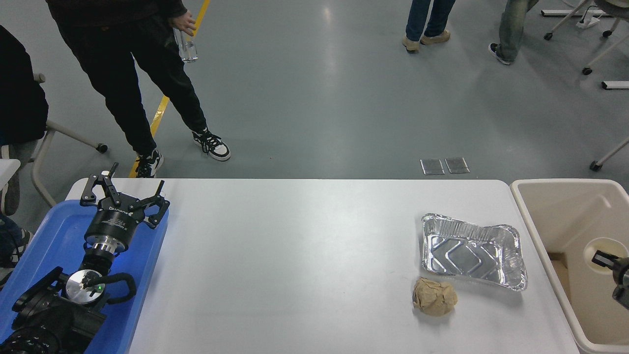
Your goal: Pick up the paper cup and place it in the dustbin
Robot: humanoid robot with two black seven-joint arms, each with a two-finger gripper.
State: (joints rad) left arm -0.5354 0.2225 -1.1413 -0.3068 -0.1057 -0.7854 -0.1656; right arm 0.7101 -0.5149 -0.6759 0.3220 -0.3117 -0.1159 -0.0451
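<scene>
Right gripper [600,259] holds paper cup [603,250] over dustbin [533,206]; left gripper [123,196] parked.

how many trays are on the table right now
2. A blue plastic tray sits at the table's near left corner, under the parked left gripper. A silver foil tray sits toward the right, just behind a crumpled brown paper ball. None appears hidden.

White table [295,255] carries 3 things — blue tray [54,236], foil tray [471,253], brown paper ball [434,296].
</scene>
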